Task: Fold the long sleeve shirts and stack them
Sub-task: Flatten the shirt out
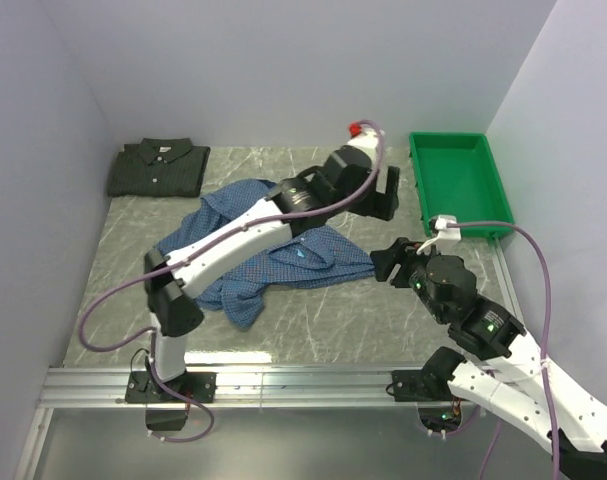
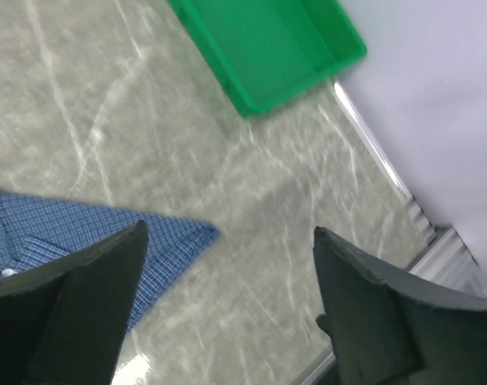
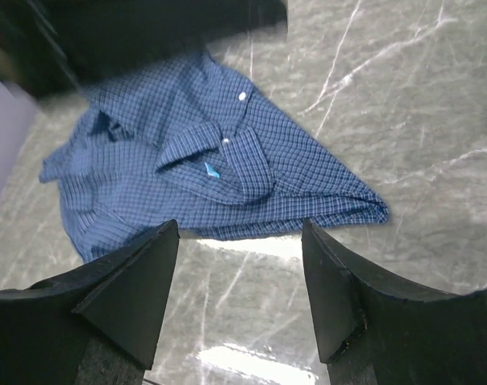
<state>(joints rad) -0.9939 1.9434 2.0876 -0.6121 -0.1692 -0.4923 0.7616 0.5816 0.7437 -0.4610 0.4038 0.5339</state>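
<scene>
Two collared shirts are seen from the top external view: the dark green-grey checked shirt [image 1: 159,168] is laid folded at the far left corner of the marble-patterned table [image 1: 313,320], and the blue checked shirt [image 1: 318,258] is spread crumpled near the middle, close to it. The blue checked shirt is partly covered by the left arm [image 1: 233,245], which is stretched across it toward the green plastic tray [image 1: 448,137] at the far right. The left gripper [image 1: 383,195] is held between shirt and tray, and the right gripper [image 1: 388,262] is held just beside the shirt's right edge. From the left wrist view, the left gripper [image 2: 229,233] is shown with its jaws spread wide and nothing between them; bare table is seen below, a corner of the blue checked shirt [image 2: 83,233] at the left finger, and the tray [image 2: 263,95] beyond. From the right wrist view, the right gripper [image 3: 239,233] is likewise shown released and empty above the table, with the blue checked shirt [image 3: 187,168], collar and white buttons visible, lying just ahead.
</scene>
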